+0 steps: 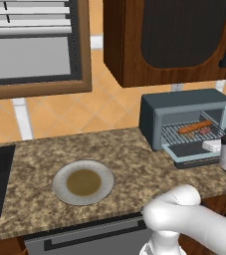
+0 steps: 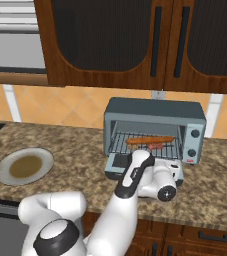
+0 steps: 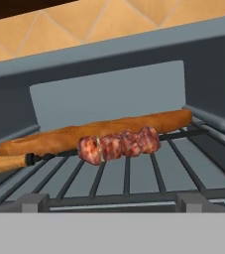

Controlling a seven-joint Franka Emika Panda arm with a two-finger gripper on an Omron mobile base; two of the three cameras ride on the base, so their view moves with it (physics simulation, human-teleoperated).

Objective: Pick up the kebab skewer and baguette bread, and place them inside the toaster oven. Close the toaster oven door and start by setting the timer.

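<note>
Skewer (image 3: pixel 119 145) and baguette (image 3: pixel 99 130) lie on the rack ahead of our released gripper (image 3: pixel 112 207); next we should withdraw, then lift the door (image 2: pixel 122 162) beneath it by its edge.

You get flat, even, bright rendered light with no glare; ahead of the gripper, the toaster oven (image 3: pixel 134 64) cavity looks softly shaded, edges slightly blurry.
</note>
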